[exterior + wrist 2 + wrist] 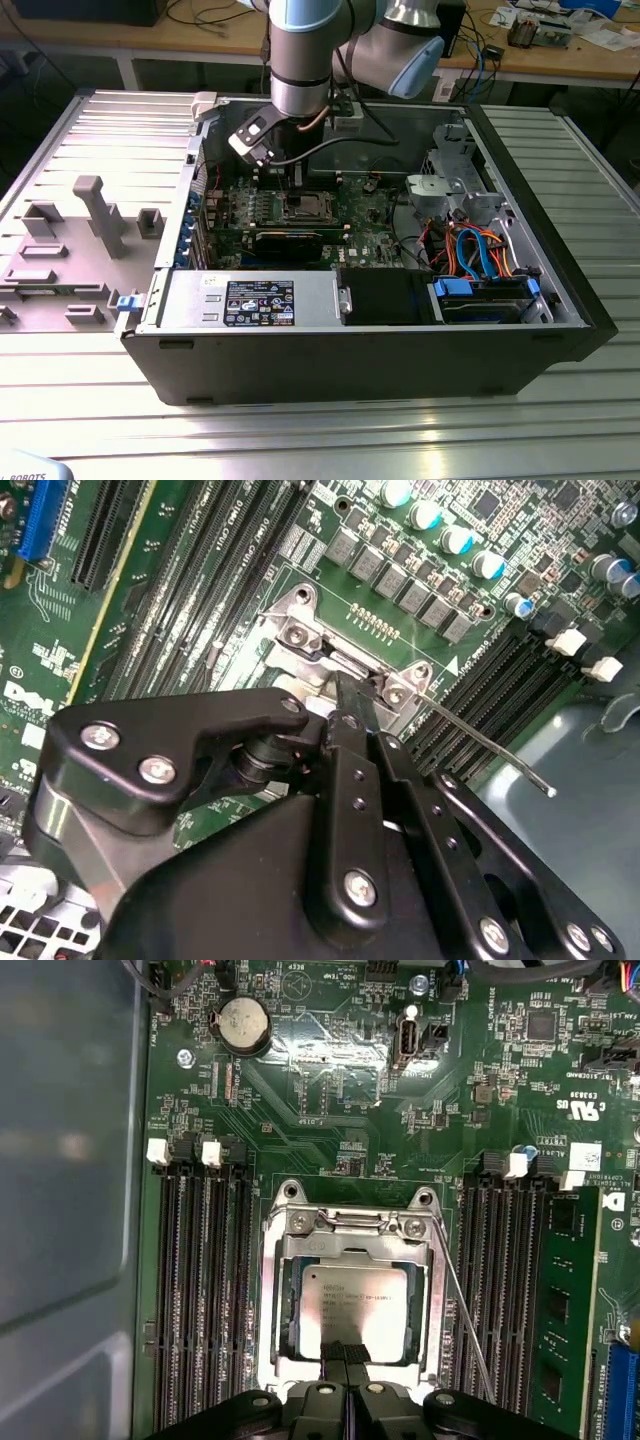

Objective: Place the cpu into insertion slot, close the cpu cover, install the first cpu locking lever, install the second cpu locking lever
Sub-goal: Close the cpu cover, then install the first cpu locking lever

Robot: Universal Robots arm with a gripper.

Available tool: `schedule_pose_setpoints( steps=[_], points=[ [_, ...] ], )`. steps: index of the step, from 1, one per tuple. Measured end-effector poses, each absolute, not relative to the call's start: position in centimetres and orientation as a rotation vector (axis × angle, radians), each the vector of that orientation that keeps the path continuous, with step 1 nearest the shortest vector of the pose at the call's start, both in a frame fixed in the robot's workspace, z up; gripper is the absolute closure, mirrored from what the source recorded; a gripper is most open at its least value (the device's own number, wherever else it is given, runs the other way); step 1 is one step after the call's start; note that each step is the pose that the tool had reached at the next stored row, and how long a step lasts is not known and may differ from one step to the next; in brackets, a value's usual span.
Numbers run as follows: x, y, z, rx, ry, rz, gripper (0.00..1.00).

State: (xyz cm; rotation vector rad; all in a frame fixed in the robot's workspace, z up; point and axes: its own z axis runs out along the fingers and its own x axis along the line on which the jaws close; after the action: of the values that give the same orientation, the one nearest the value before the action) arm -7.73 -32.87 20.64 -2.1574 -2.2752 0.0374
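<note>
In the first wrist view the cpu (352, 1300) lies flat in the insertion slot (268, 1360), its silver-grey top showing through the window of the cpu cover (345, 1248), which lies down over it. My gripper (347, 1358) is shut, its two black fingertips pressed together at the cpu's near edge with nothing between them. The second wrist view has the fingertips (352, 708) low over the cover (318, 650). A thin wire locking lever (466, 1310) (490, 748) angles away from the slot's side. In the exterior view the gripper (297, 188) reaches down into the computer case over the slot (306, 207).
Black memory slots (205, 1290) (505, 1280) flank the socket on both sides. The open computer case (560, 250) holds a drive cage (455, 180), coloured cables (480, 250) and a power supply (250, 300). A grey fixture tray (90, 215) lies at the exterior view's left.
</note>
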Motion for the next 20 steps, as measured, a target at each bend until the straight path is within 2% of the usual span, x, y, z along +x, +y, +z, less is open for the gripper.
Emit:
schedule_pose_setpoints(
  steps=[20],
  points=[
    [-5.7,-32.9,21.2,-2.158,-2.275,0.038,0.89]
  ],
)
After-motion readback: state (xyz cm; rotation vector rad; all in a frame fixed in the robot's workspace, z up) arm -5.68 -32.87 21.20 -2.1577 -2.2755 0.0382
